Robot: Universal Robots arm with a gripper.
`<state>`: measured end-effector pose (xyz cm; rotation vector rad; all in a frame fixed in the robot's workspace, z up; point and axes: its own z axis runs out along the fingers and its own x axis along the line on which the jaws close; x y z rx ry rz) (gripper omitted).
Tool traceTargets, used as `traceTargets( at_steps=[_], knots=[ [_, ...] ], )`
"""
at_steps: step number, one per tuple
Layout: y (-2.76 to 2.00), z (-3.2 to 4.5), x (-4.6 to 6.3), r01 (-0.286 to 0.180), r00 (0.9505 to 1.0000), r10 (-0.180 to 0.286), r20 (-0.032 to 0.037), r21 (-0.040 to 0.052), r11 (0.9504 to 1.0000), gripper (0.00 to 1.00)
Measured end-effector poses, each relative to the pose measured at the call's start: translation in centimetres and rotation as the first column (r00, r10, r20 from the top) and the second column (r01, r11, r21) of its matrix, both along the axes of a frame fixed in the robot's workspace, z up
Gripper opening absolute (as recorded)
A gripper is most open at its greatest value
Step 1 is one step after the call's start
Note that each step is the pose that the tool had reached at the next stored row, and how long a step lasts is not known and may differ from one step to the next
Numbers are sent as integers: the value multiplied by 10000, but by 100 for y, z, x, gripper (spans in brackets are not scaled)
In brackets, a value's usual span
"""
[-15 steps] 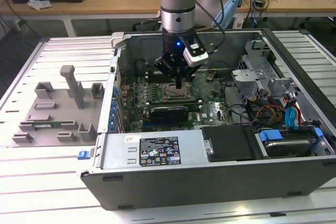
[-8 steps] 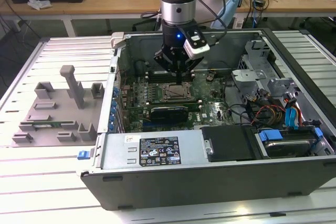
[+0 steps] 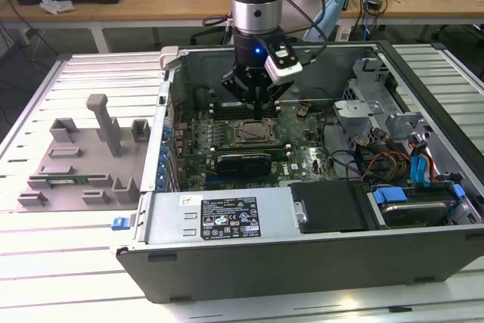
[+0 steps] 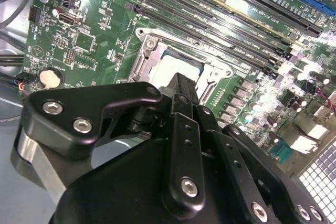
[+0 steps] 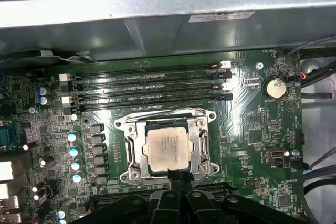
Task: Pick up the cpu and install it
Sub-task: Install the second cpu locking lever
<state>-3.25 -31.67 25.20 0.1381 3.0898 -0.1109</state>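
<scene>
Table (image 3: pixel 68 277) of pale slats carries the open computer case (image 3: pixel 302 255), and I hang over its middle in the exterior view, with the grey holder blocks (image 3: pixel 83 156) well apart toward that view's left. Inside the case lies the green motherboard (image 5: pixel 252 145), its four long memory slots (image 5: pixel 152 90) running just beside the socket (image 5: pixel 168 148). That socket's metal frame surrounds the cpu (image 5: pixel 167 148); the silver-topped chip lies flat and square within it, in both wrist views (image 4: pixel 178 69).

My jaws (image 5: pixel 177 178) stand drawn close together, their tips at the near edge of the chip. Whether they touch it I cannot tell. They appear to have hold of nothing; the chip rests in the socket rather than between them.

By my judgement, the placing step is at or near its end: the chip looks seated, though I cannot confirm full seating from here. What the work now calls for is care at the chip's edge: any sideways nudge from my tips could shift it in its socket.
</scene>
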Motion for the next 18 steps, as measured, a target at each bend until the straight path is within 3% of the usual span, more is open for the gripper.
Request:
traceTargets(
  at_steps=[3, 13, 17, 18],
  knots=[
    [-27, 0, 0, 1, 10000, -1, 1, 0, 10000, 11],
    [-210, -4, -9, 1, 10000, -1, 0, 8, 10000, 11],
    [-298, -11, -38, 1, 10000, -1, 0, 110, 9999, 11],
    [-316, -14, -50, 1, 10000, -1, 1, 176, 9998, 11]
  ],
)
